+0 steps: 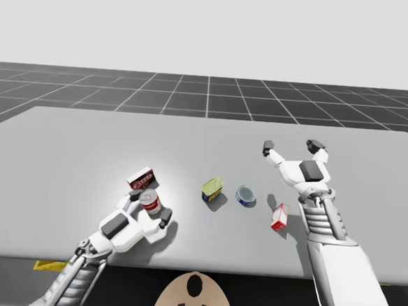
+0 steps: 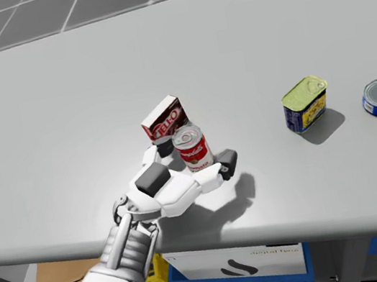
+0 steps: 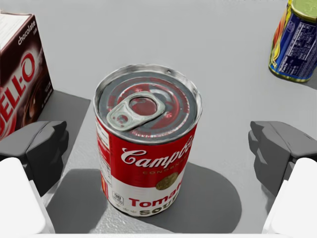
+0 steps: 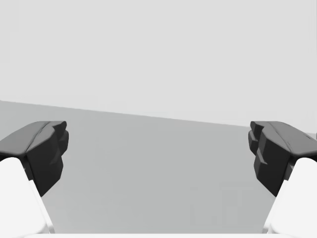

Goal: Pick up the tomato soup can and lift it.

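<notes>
Tomato soup can (image 3: 147, 144) | stood upright inside the spread left end effector (image 3: 159, 151), touched on neither side | judged rigid, weighty, slick-walled | hold advised mid-wall, below rim

1. Tomato soup can (image 1: 151, 202) stands on the table (image 1: 85, 145), near left, between the spread fingers of the left gripper (image 1: 150, 209), touching neither.
2. Tall box (image 1: 140, 179) just behind it.
3. To the right, in a row: rectangular tin (image 1: 212, 189), flat round can (image 1: 246, 195), small carton (image 1: 279, 217).
4. Right gripper (image 1: 291, 146) beyond the carton.
</notes>
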Controlling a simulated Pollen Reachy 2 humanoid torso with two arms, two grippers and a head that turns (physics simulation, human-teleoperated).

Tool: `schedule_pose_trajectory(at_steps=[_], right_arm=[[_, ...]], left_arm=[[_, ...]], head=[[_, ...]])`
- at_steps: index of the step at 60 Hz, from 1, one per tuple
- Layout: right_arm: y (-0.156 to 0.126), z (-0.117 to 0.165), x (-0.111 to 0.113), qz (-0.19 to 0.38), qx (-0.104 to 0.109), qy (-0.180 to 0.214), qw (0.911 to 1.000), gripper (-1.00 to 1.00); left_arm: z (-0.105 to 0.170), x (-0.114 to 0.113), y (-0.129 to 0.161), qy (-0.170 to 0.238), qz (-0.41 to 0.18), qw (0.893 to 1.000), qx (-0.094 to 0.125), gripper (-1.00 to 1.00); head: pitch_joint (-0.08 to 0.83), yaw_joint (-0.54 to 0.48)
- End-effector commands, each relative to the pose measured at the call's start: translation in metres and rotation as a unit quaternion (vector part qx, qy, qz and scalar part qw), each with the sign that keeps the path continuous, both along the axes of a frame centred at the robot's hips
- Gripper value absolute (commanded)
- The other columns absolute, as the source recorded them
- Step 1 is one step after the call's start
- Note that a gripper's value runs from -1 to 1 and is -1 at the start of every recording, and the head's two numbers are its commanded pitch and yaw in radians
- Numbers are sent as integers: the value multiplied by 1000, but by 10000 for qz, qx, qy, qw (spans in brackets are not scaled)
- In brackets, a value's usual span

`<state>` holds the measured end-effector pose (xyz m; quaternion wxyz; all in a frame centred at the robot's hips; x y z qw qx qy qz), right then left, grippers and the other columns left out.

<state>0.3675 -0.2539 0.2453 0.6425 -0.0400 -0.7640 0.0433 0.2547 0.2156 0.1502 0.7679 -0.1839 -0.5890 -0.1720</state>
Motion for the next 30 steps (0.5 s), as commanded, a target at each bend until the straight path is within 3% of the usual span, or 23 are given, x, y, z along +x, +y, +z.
schedule_pose_trajectory(at_steps=[1,7,9,10,11,12,23,30], right_arm=[[-1,2,0,-5,-2,-44,10000,-1000],[-1,3,0,-8,-9,-68,10000,-1000],[-1,3,-1,-9,-10,-68,10000,-1000],[-1,3,-1,-10,-9,-68,10000,-1000],[-1,3,-1,-14,-9,-68,10000,-1000],[-1,3,-1,-15,-9,-69,10000,-1000],[-1,4,-1,-30,-9,-78,10000,-1000],[-1,4,-1,-38,-13,-78,10000,-1000]], left_arm=[[1,8,-11,59,40,10000,13,-1000],[-2,10,-12,101,87,9999,31,-1000],[-2,10,-11,95,113,9999,40,-814],[-3,10,-11,95,131,9999,44,-548],[-3,10,-11,106,116,9999,50,804],[-3,10,-11,106,119,9999,60,934],[-5,9,-10,104,175,9997,156,1000],[-6,9,-10,98,187,9996,197,1000]], head=[[713,278],[711,277],[711,277],[710,277],[709,277],[708,277],[669,282],[598,284]])
